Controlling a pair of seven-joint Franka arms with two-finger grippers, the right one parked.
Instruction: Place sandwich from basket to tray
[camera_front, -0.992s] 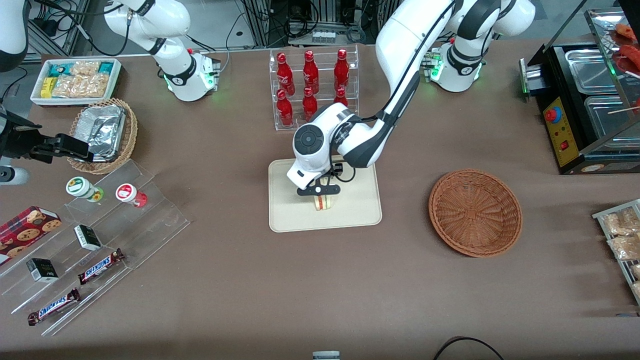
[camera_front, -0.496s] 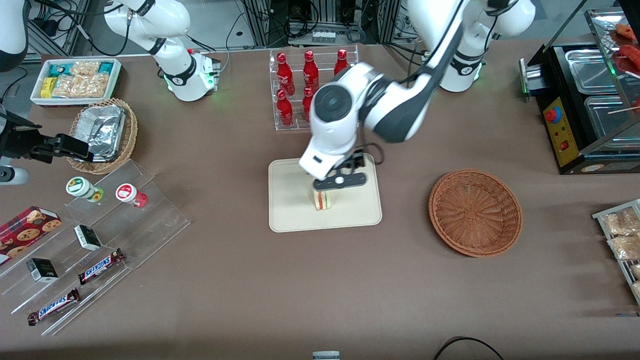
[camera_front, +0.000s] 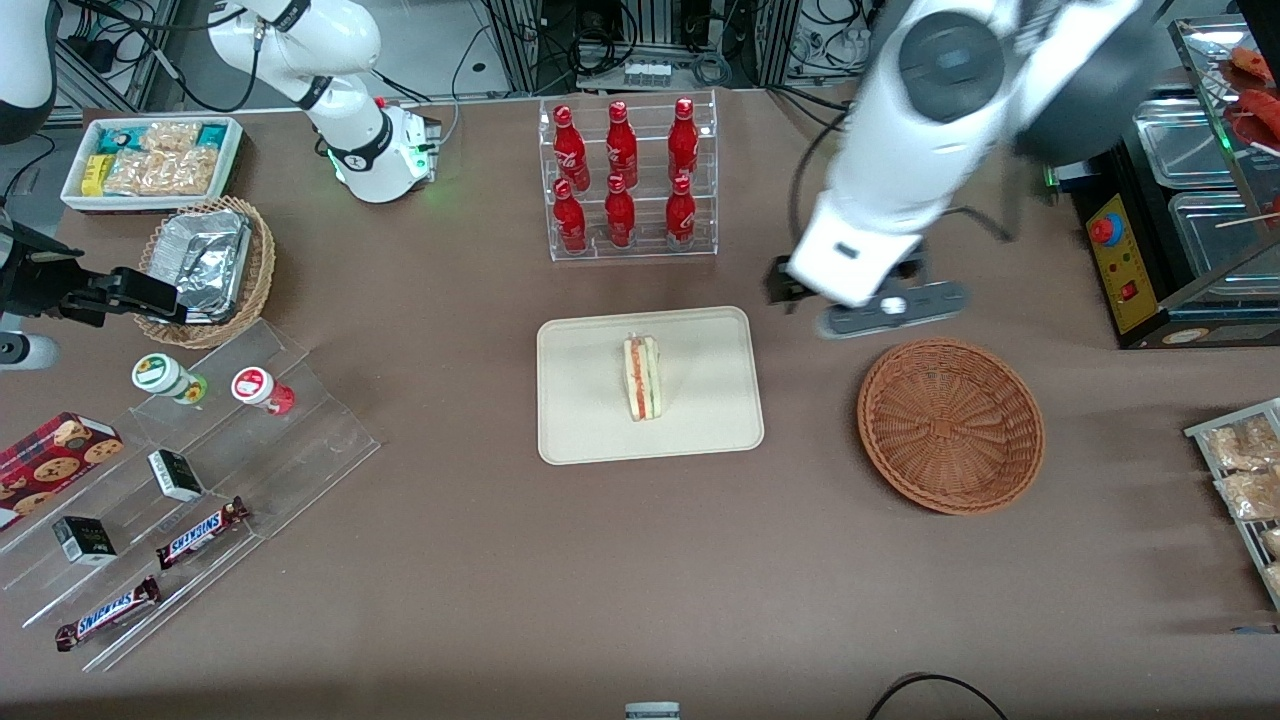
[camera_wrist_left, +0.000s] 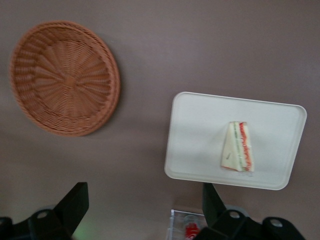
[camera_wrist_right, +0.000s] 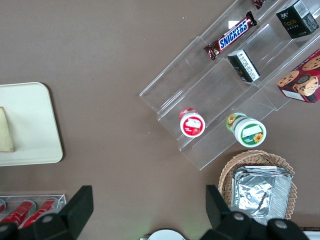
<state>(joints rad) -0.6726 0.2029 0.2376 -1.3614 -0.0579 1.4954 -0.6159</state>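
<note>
The sandwich (camera_front: 642, 377), a pale wedge with red and green filling, stands on its edge in the middle of the cream tray (camera_front: 580, 420). It also shows on the tray (camera_wrist_left: 200, 130) in the left wrist view (camera_wrist_left: 238, 154). The round reddish-brown basket (camera_front: 950, 424) is empty and lies toward the working arm's end; it shows in the left wrist view too (camera_wrist_left: 65, 77). My left gripper (camera_front: 885, 310) is open and empty, raised high above the table between the tray and the basket. Its two dark fingers (camera_wrist_left: 75, 202) stand wide apart.
A clear rack of red bottles (camera_front: 625, 180) stands farther from the front camera than the tray. A black food warmer (camera_front: 1170, 200) stands at the working arm's end. A tan foil basket (camera_front: 205, 265), a snack bin (camera_front: 150, 160) and acrylic steps with snacks (camera_front: 190, 480) lie toward the parked arm's end.
My left gripper let go of the sandwich, which stays on the tray. The gripper rose and swung away from the tray toward the basket.
</note>
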